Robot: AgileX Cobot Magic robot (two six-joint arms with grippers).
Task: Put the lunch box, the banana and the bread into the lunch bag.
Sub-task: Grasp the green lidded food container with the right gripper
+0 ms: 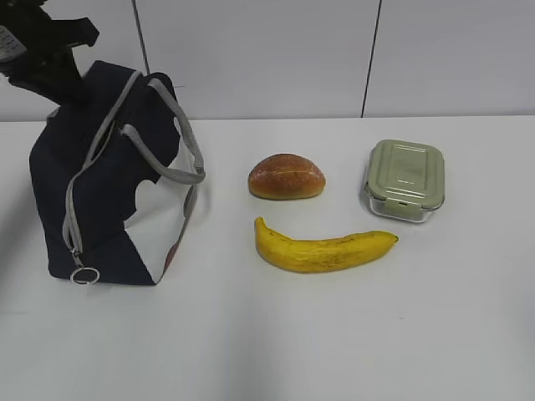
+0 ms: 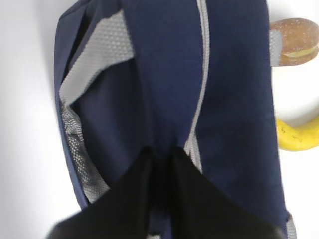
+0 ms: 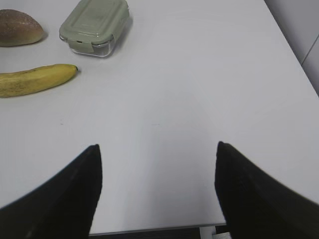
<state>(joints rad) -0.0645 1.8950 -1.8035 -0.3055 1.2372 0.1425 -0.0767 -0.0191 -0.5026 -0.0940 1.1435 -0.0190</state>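
Nearest us lies the banana point(image 1: 324, 250), with the bread point(image 1: 286, 177) and lunch box point(image 1: 405, 179) just beyond. Our left gripper point(image 2: 160, 158) pinches the lunch bag point(image 1: 113, 196) top at far left; our right gripper point(image 3: 157, 159) gapes empty. We judge the zipped bag could tip if tugged.

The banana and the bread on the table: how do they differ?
The banana is long, curved and yellow with small dark speckles; the bread is a short, oval, golden-brown roll. The banana lies nearer the exterior camera, and the bread sits behind it, closer to the wall. Both rest on the white table, outside the lunch bag, untouched by either tool.
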